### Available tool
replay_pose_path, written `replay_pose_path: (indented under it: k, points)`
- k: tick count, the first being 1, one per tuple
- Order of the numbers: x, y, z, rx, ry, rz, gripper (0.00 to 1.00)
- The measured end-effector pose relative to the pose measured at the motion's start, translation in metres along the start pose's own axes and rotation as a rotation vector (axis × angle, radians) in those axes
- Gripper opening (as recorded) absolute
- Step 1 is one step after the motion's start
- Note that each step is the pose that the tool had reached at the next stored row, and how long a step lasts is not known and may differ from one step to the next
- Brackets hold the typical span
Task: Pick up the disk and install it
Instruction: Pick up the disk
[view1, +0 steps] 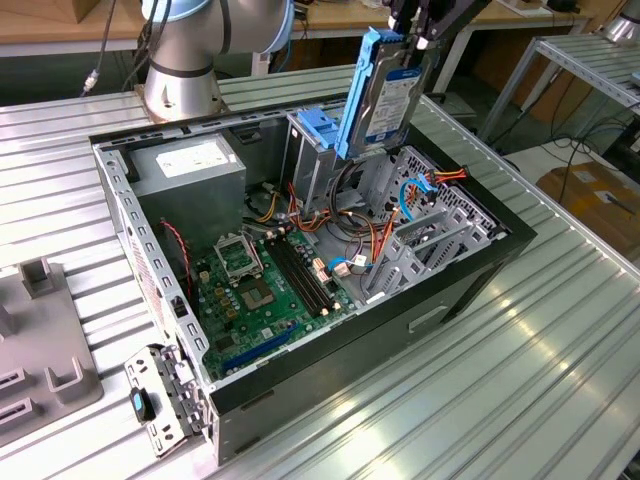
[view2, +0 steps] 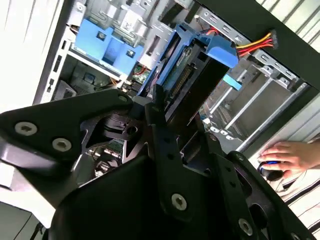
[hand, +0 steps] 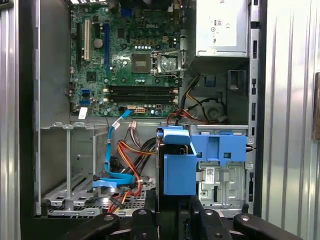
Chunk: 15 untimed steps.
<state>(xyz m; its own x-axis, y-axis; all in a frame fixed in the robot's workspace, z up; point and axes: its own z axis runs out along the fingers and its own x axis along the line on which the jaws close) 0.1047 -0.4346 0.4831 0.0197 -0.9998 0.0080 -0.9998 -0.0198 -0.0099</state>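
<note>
Farthest from the jaws, toward the exterior view's left, a grey fixture (view1: 45, 350) lies on the ribbed metal table (view1: 520, 380), well apart from the open computer case (view1: 330, 355). The arm's base (view1: 185, 70) stands behind the case, also well off to that side of the jaws. Inside the case, the grey power supply (view1: 190, 165) sits in the far corner. The green motherboard (view1: 260, 280) lies on the case floor. Both are lower than the jaws.

Closer in, a light-blue bracket (view1: 315, 125) stands just beside the lower end of the disk (view1: 390, 100); whether the two touch cannot be told. The disk hangs upright above the case, its label side turned to the exterior view. The gripper (view1: 412, 30) has its jaws closed narrowly on the disk's upper end. In the first wrist view the disk's blue rail end (hand: 177, 165) juts out straight ahead of the jaws, with the bracket (hand: 220, 147) beside it.

Below the jaws, toward the exterior view's right, is the metal drive cage (view1: 440, 235), with orange and blue cables (view1: 420, 190) over it. In the second wrist view a person's hand (view2: 287, 152) rests outside the case, well apart from the jaws.
</note>
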Motion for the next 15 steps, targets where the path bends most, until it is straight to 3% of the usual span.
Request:
replay_pose_path:
  k: [1, 4, 7, 10, 15]
  points:
    - [0.0036, 0.0001, 0.0, 0.0, 0.0, 0.0, 0.35]
    - [0.0262, 0.0005, 0.0002, 0.0, 0.0, 0.0, 0.35]
    - [0.0392, 0.0008, 0.0003, 0.0, 0.0, 0.0, 0.35]
    - [0.0603, 0.0012, 0.0004, 0.0, 0.0001, 0.0, 0.35]
    - [0.0799, 0.0016, 0.0006, 0.0, 0.0, 0.0, 0.35]
